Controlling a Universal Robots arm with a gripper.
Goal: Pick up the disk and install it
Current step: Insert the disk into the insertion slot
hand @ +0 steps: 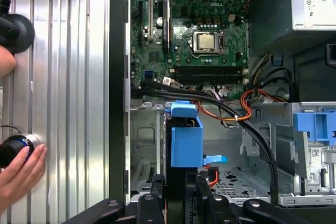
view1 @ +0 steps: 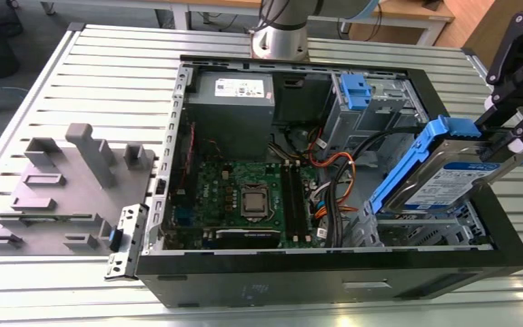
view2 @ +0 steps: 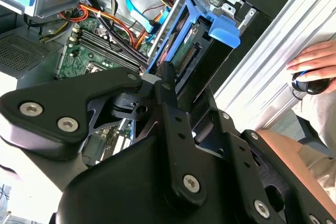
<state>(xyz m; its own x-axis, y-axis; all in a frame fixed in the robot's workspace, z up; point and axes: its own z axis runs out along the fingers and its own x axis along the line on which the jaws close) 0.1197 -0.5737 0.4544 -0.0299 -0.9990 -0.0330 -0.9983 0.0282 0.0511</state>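
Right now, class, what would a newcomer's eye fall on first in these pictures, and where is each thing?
The blue-railed disk stands out, held tilted in the pincer over the open computer case's end at the exterior view's right. Inside the case lies the green motherboard, with orange cables beside it. A person's hand shows beside the case in the first wrist view.

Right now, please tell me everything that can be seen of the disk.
The disk is a flat silver-grey metal drive with a white-and-blue label on its face. Blue plastic rails run along its sides and meet in a blue tab at one end. It hangs tilted over the metal bay at the exterior view's right of the open computer case. The black pincer is shut on the end away from the tab; whether it touches the bay I cannot tell.
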